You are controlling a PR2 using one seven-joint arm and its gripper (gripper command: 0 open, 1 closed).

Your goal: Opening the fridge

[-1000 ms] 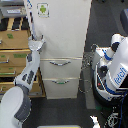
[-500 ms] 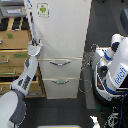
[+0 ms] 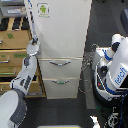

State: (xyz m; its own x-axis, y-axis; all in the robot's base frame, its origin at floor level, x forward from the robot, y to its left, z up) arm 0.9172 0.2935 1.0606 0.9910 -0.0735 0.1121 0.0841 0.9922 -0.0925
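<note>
From the lower left of the frame a white arm [image 3: 22, 82] rises toward the fridge [image 3: 61, 47], which stands in the centre. Its gripper [image 3: 33, 46] sits at the left edge of the big upper door; whether the fingers are open or closed cannot be told at this size. The door carries a green sticker [image 3: 43, 9] near its top. Below are 2 drawers with silver handles [image 3: 60, 63]. A wooden cabinet [image 3: 12, 52] stands left, another white robot [image 3: 114, 70] right.

Tan cabinet [image 3: 14, 60] tight beside fridge [image 3: 62, 45]; floor maybe free.
</note>
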